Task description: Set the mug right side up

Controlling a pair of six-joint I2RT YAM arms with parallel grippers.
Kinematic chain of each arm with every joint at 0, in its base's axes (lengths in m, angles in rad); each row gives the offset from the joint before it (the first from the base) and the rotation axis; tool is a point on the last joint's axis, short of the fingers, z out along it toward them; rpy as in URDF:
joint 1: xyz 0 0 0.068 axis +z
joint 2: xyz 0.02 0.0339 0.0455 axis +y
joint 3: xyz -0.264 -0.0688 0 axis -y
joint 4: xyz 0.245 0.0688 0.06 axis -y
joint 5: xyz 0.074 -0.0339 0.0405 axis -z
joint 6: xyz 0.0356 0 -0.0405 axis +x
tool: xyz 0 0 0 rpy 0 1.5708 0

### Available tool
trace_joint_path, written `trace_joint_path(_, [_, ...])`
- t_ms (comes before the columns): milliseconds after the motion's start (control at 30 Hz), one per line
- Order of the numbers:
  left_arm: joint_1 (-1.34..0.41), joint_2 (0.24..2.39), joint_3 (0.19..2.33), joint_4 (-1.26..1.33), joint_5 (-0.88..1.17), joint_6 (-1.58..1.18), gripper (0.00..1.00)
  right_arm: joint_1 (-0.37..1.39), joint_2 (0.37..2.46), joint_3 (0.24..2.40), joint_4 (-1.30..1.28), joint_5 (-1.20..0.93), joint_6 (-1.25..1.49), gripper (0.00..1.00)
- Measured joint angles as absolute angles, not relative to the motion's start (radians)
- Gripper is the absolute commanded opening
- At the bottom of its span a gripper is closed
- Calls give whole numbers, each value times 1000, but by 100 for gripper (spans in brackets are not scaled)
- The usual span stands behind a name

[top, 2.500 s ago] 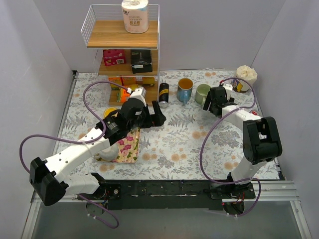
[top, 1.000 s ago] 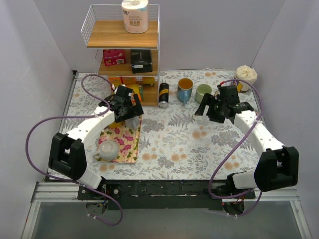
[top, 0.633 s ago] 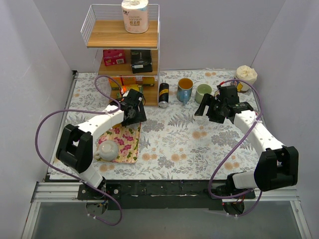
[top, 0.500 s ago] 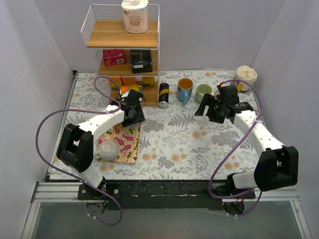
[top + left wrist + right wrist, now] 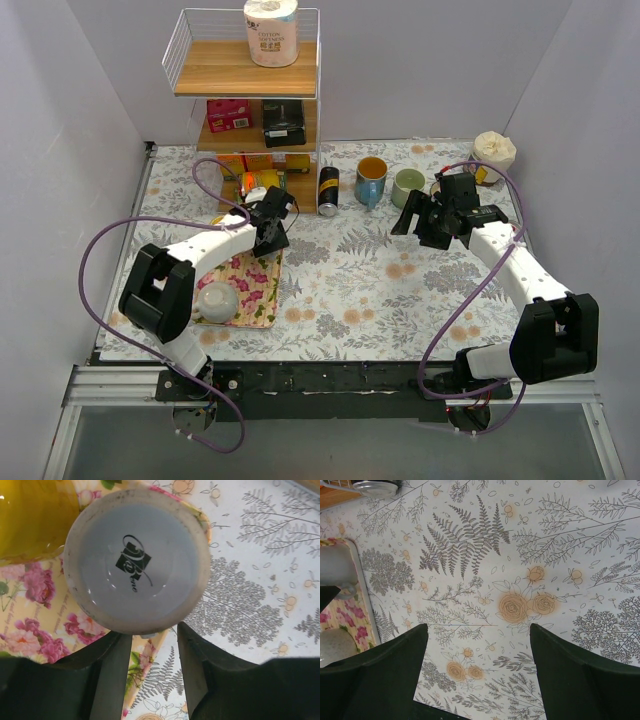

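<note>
The mug (image 5: 135,560) stands upside down on the far right corner of the floral tray (image 5: 30,625), its white base with a dark logo facing up. My left gripper (image 5: 154,632) hangs straight over it and hides it in the top view, where that gripper (image 5: 272,222) sits at the tray's corner. Its jaws are narrowed but still apart, with a small piece of the mug's handle (image 5: 148,635) between the fingertips. The right wrist view shows the mug (image 5: 337,565) from the side. My right gripper (image 5: 412,232) hovers open over bare tablecloth with nothing between its fingers.
A second white cup (image 5: 217,300) sits upside down on the tray's near end, and a yellow cup (image 5: 35,520) stands beside the mug. A shelf rack (image 5: 250,80), a black can (image 5: 327,190), a blue mug (image 5: 371,180) and a green mug (image 5: 407,185) line the back.
My left gripper has shifted a little to the left over the tray's corner and its jaws have narrowed from wide open. The right arm has risen and moved sideways.
</note>
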State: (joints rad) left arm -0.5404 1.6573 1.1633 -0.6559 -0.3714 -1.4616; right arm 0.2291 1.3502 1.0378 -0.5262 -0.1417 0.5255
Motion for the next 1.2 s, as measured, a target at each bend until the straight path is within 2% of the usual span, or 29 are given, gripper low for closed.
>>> trace_joint_path(267, [-541,1672,1116,-643,-414,-1474,31,229,1350,1036,-529,-142,528,88])
trace_joint_path(633, [-544,1672,1098,-617,-459,-1483,29,229,1346,1032,-531,-142,528,88])
trace_joint_path(800, [-548,1671,1090,-607,-472,-1489,23,229,1333,1023,-533,-145,529,87])
trace_joint_path(933, [-554,1670,1086,-601,-484,-1493,22,229,1328,1017,-534,-146,529,87])
trace_joint_path(1000, [-556,1668,1084,-599,-490,-1494,23,229,1328,1017,-534,-146,530,87])
trace_joint_path(1133, [-560,1649,1074,-598,-503,-1496,40,229,1328,1017,-534,-153,532,86])
trace_joint_path(1200, [-560,1641,1074,-597,-511,-1497,42,229,1328,1017,-534,-155,534,86])
